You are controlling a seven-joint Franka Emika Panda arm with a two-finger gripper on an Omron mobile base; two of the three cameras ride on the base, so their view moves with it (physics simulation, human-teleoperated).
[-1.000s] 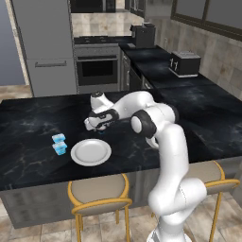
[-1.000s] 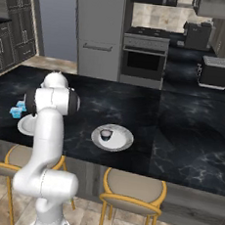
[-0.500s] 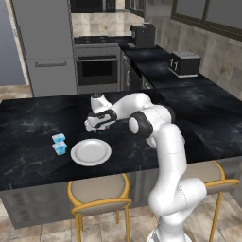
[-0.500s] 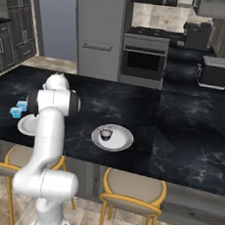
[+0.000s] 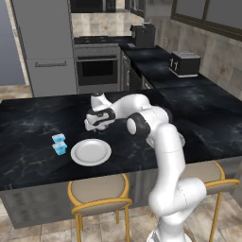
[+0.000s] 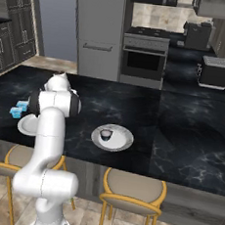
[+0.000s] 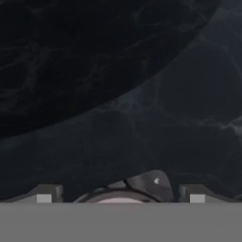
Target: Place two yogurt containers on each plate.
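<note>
In the left base view the gripper (image 5: pixel 99 128) hangs low over the counter (image 5: pixel 28 156) behind an empty plate (image 5: pixel 90 152); two blue yogurt cups (image 5: pixel 59 144) sit beside it. In the right base view a dark cup (image 6: pixel 106 133) rests on the second plate (image 6: pixel 122 141). In the hand view the fingertips (image 7: pixel 43 194) flank what seems a dark, pale-lidded cup (image 7: pixel 144 184); whether they clamp it is unclear.

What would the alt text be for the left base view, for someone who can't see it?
A white robot arm reaches left over a black marble kitchen island, its gripper low above the counter just beyond an empty white plate. Two small light blue yogurt cups sit left of the plate. Wooden stools stand in front; an oven and toaster stand behind.
</note>
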